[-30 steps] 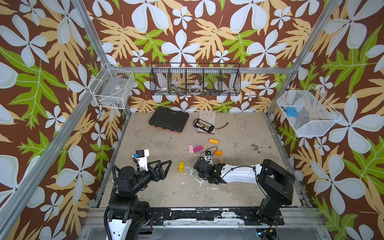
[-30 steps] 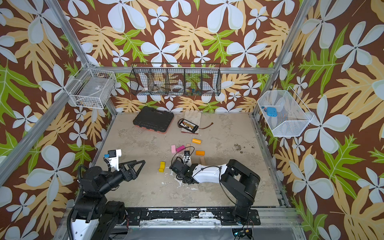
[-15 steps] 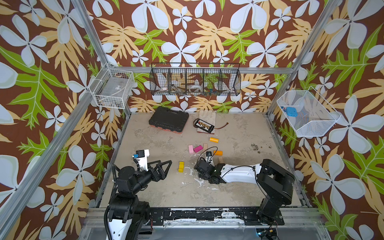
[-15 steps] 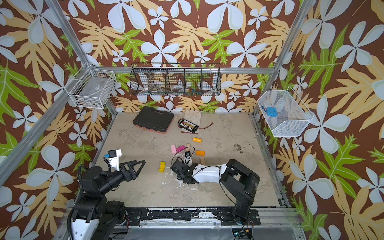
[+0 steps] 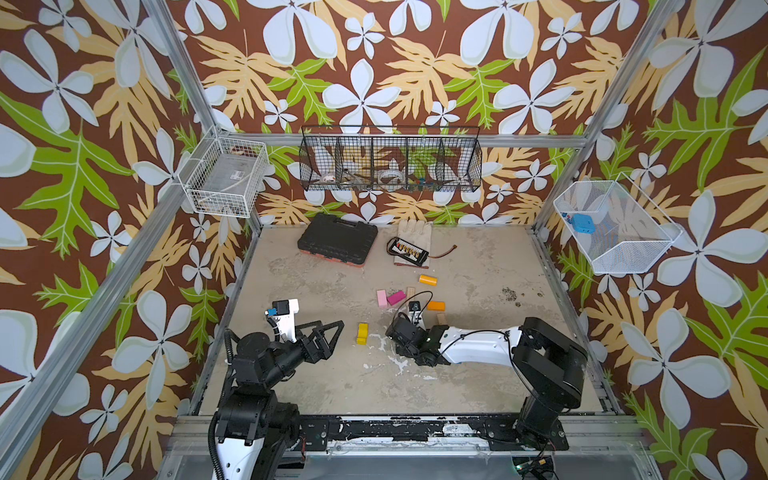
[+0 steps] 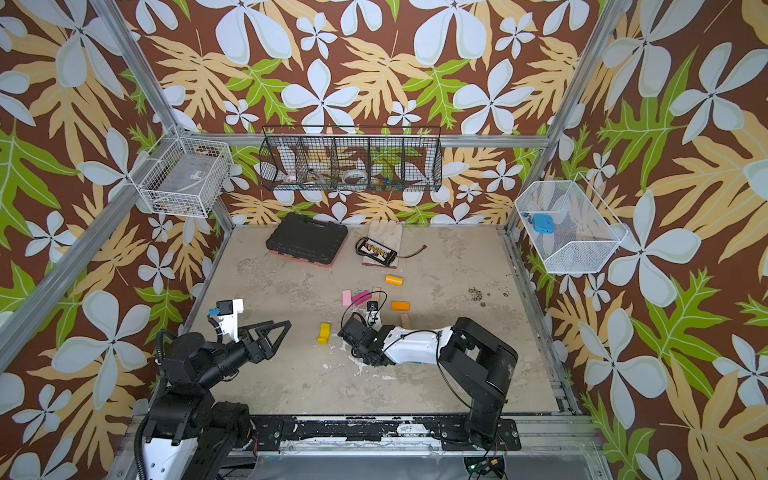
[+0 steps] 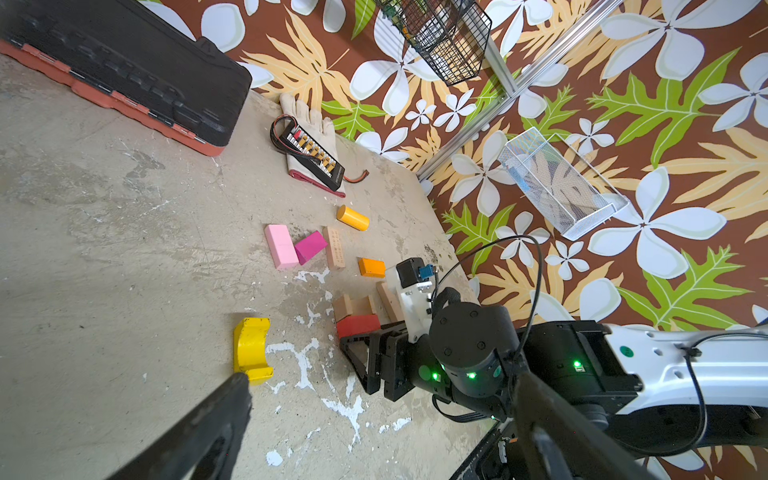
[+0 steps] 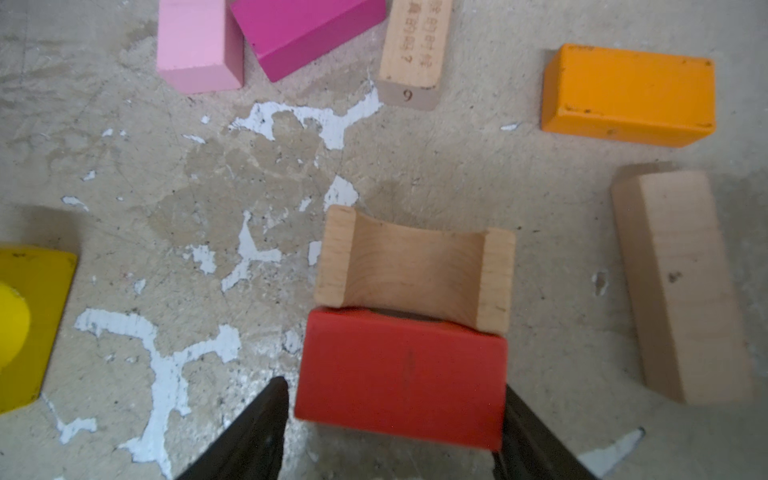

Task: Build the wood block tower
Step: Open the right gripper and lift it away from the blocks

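Entry: my right gripper (image 8: 395, 388) has its jaws wide, straddling the near end of the red block (image 8: 401, 374). A sliver of floor (image 8: 124, 208) shows beside one finger, so probably no grip yet (that edge is blurred). No tower stands; the other wood blocks (image 8: 627, 95) lie scattered ahead of me. The plain arch (image 8: 415, 266) touches the red block's far face. Risks: uneven closing would skew the block into the arch, and a hold this near the end may let it pivot on lifting.

Matt painted red wood block (image 8: 401, 376)
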You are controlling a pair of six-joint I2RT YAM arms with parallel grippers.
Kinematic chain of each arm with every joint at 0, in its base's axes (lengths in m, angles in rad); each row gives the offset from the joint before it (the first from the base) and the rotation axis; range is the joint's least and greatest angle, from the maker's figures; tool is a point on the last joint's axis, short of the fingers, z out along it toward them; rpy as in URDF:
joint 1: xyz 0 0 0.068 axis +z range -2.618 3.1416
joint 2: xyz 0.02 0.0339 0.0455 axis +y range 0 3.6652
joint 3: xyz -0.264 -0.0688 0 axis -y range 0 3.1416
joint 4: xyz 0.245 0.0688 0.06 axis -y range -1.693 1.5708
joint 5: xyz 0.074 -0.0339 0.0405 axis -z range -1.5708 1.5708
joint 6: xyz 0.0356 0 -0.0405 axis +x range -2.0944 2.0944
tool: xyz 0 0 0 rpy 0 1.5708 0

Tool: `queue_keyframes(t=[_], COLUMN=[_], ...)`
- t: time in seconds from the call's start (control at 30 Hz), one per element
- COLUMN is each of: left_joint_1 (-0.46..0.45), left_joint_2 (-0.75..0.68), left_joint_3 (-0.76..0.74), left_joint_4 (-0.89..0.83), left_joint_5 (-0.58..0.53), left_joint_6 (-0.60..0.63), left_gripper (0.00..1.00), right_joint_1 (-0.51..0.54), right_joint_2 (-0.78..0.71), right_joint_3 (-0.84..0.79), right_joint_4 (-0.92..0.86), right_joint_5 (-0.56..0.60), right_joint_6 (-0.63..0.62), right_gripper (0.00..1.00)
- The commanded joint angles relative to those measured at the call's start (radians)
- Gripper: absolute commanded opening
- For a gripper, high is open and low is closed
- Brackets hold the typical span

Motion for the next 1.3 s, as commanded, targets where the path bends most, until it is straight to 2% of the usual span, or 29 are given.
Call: queue_keyframes(t=[0.0, 0.27, 0.43, 0.6, 0.73, 0.8, 0.87, 0.93, 1.07, 1.27], left_joint_1=[0.000, -0.001, -0.001, 0.000, -0.001, -0.001, -0.001, -0.001, -0.001, -0.001], left_joint_2=[-0.001, -0.002, -0.002, 0.001, -0.002, 0.003, 0.014, 0.017, 0.001, 0.030], left_joint_3=[0.001, 0.000, -0.001, -0.001, -0.001, -0.002, -0.001, -0.001, -0.001, -0.004], left_joint_4=[0.012, 0.012, 0.012, 0.012, 0.013, 0.015, 0.015, 0.015, 0.020, 0.021], left_joint_5=[0.009, 0.011, 0.008, 0.006, 0.009, 0.006, 0.006, 0.008, 0.004, 0.014], left_joint_6=[-0.004, -0.004, -0.004, -0.007, -0.005, -0.007, -0.006, -0.006, -0.006, -0.004], left_gripper=[1.00, 1.00, 1.00, 1.00, 1.00, 1.00, 1.00, 1.00, 1.00, 1.00], right_joint_1=[0.000, -0.001, -0.001, -0.013, -0.069, -0.143, -0.257, -0.341, -0.400, -0.452], right_joint_2=[0.007, -0.005, -0.070, -0.197, -0.266, -0.278, -0.271, -0.253, -0.153, 0.043], right_joint_3=[0.009, 0.004, 0.022, 0.072, 0.048, 0.055, 0.073, 0.083, 0.184, 0.374], right_joint_4=[-0.011, -0.033, -0.072, -0.142, -0.042, -0.005, 0.017, 0.052, 0.020, -0.067], right_joint_5=[0.011, 0.037, 0.067, 0.182, 0.255, 0.185, -0.009, -0.110, -0.063, -0.110], right_joint_6=[0.002, 0.013, -0.019, -0.078, -0.191, -0.285, -0.340, -0.385, -0.474, -0.505], right_gripper=[0.73, 0.74, 0.76, 0.77, 0.83, 0.84, 0.83, 0.83, 0.91, 0.91])
